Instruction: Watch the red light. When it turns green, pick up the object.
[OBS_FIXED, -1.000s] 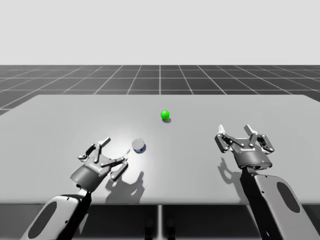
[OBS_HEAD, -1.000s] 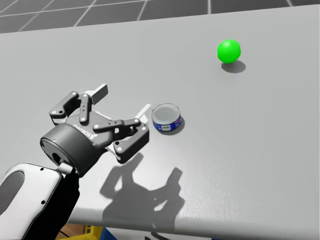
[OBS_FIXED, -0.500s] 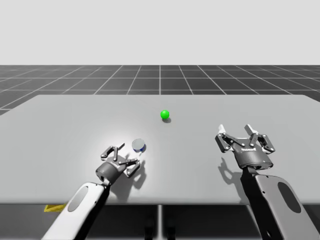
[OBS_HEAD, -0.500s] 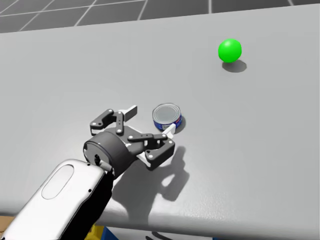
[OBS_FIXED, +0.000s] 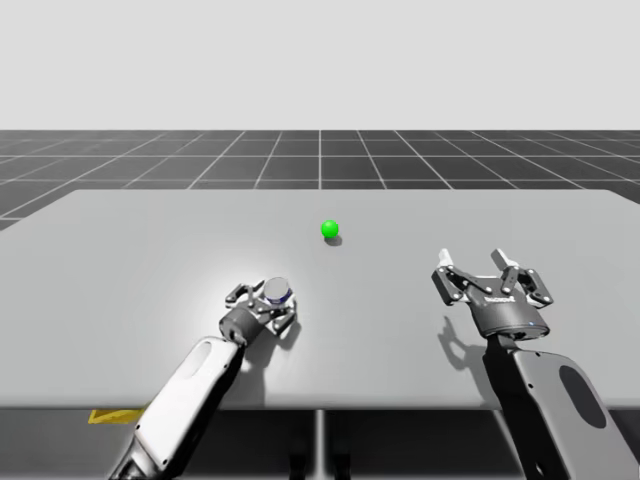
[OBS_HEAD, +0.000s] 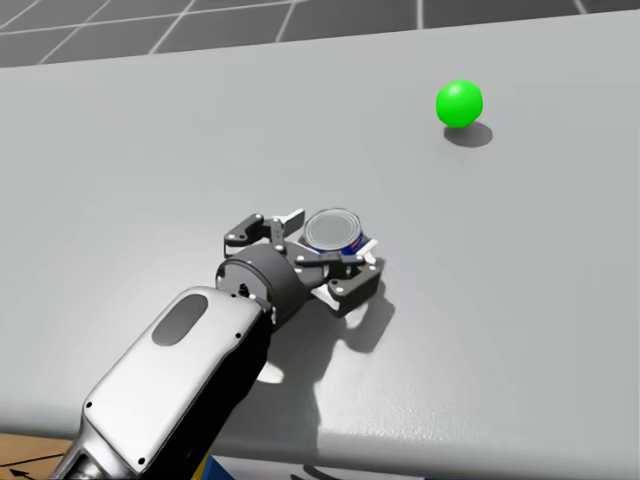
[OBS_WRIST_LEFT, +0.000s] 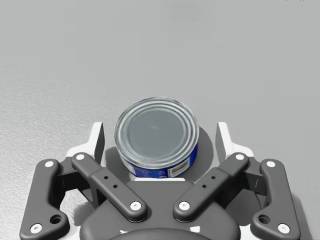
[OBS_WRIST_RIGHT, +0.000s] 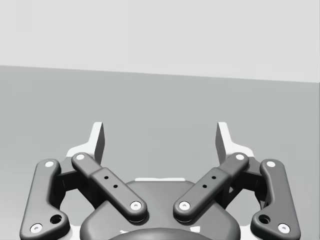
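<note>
- A flat, matte grey worktop (OBS_FIXED: 120, 250) spans the high view from side to side, with a straight far edge.
- Beyond it, a dark floor (OBS_FIXED: 150, 165) ruled with pale grid lines runs back to a level horizon.
- Above the horizon stands a plain, pale grey backdrop (OBS_FIXED: 320, 60).
- A brighter pool of light (OBS_FIXED: 212, 278) lies on the worktop left of centre.
- Below the worktop's front edge is a dark band, with a pale upright post (OBS_FIXED: 320, 445) at the middle and a yellow strip (OBS_FIXED: 112, 416) toward the left.
</note>
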